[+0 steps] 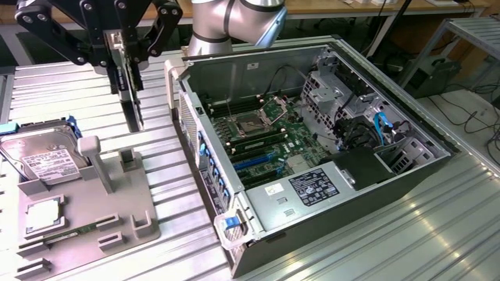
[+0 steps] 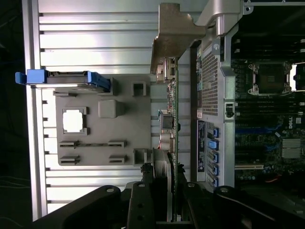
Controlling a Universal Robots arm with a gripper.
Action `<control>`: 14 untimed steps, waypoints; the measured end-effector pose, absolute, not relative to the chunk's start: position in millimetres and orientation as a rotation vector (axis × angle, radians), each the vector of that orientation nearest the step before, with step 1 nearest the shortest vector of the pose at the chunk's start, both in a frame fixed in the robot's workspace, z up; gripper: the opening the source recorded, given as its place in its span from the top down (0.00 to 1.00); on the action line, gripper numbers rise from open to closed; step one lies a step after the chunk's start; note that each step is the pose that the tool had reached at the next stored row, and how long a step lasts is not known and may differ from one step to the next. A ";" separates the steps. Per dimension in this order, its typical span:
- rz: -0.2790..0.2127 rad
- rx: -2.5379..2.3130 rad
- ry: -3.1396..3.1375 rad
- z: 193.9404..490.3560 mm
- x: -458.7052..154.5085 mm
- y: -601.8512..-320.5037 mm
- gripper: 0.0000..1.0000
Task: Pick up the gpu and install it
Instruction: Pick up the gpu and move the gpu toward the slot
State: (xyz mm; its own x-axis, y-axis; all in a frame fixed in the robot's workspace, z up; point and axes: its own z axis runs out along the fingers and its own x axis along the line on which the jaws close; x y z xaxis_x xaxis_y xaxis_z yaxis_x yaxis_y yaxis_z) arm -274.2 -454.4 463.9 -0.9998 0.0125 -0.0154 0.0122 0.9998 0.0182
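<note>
- Above the ribbed metal table [image 1: 406, 234], at the exterior view's left of the open computer case [image 1: 352, 193], the gripper [image 1: 125, 58] hangs with its black fingers [image 1: 119, 64] clamped on the gpu [image 1: 133, 111].
- The gpu is seen edge-on in the exterior view as a dark, slim strip. Its long axis runs level and it reaches out sideways from the fingers.
- Its lower edge is clear of the grey fixture tray [image 1: 117, 199], over the tray's edge nearest the case, and touches nothing.
- In the wrist view the gpu [image 2: 172, 114] runs away from the gripper [image 2: 170, 183] as a thin green line. Its silver bracket [image 2: 176, 33] is at the far end, opposite the grip.
- In that view the card lies between the fixture tray [image 2: 124, 129] and the perforated rear panel [image 2: 209, 86] of the case, beside both and touching neither.
- On the tray are a hard drive [image 1: 43, 158] with a white label, a processor chip [image 1: 43, 213] and a narrow memory stick [image 1: 70, 233].
- Inside the case, the motherboard [image 1: 266, 140] lies exposed, with blue expansion slots [image 1: 254, 164] near the rear wall.
</note>
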 end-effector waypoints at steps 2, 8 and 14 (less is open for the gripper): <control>0.028 0.019 3.126 463.9 -272.0 -454.4 0.72; 0.028 0.019 3.126 463.9 -267.1 -454.4 0.72; 0.028 0.019 3.126 463.9 -261.5 -454.4 0.72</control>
State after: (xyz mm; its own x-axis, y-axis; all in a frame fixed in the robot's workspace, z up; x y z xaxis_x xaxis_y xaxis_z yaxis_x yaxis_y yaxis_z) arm -261.5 -454.4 463.9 -0.9998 0.0124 -0.0154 0.0122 0.9998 0.0181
